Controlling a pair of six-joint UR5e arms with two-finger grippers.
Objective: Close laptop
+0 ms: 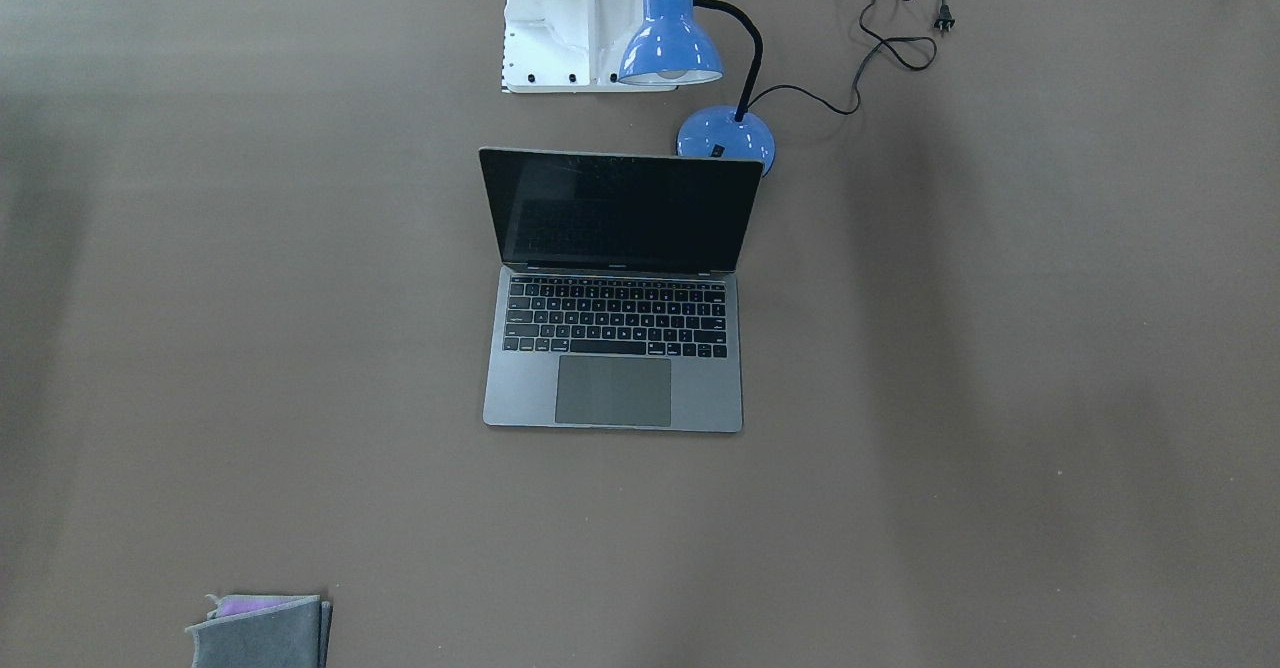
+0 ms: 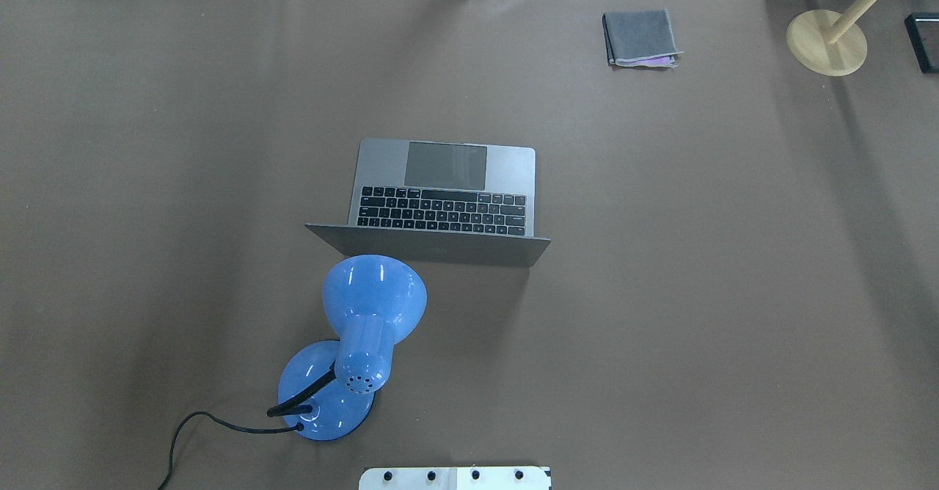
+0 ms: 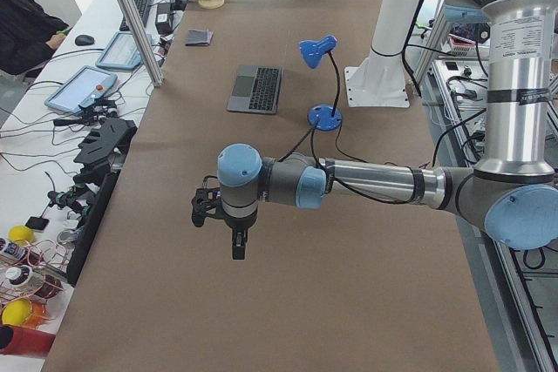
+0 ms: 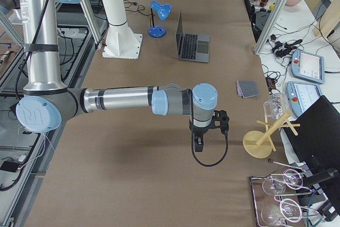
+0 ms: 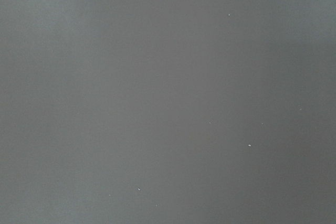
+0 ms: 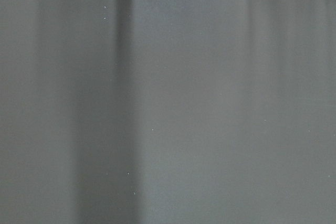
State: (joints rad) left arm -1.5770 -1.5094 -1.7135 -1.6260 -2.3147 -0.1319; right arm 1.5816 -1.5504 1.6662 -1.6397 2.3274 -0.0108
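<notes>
The left arm (image 3: 366,185), nearest in the left-end view, reached out level over the table (image 1: 1000,398); the right arm (image 4: 122,99) did likewise at the opposite end. The laptop (image 1: 614,318) sat mid-table, well apart from both arms, lid upright and screen facing away from the robot base. A blue desk lamp (image 1: 670,38) stood just behind the lid. The left gripper (image 3: 237,248) and right gripper (image 4: 197,144) pointed down over bare table; whether their fingers were apart or together could not be told. Closing had not begun: approach, lid contact and push-down were all outstanding.
</notes>
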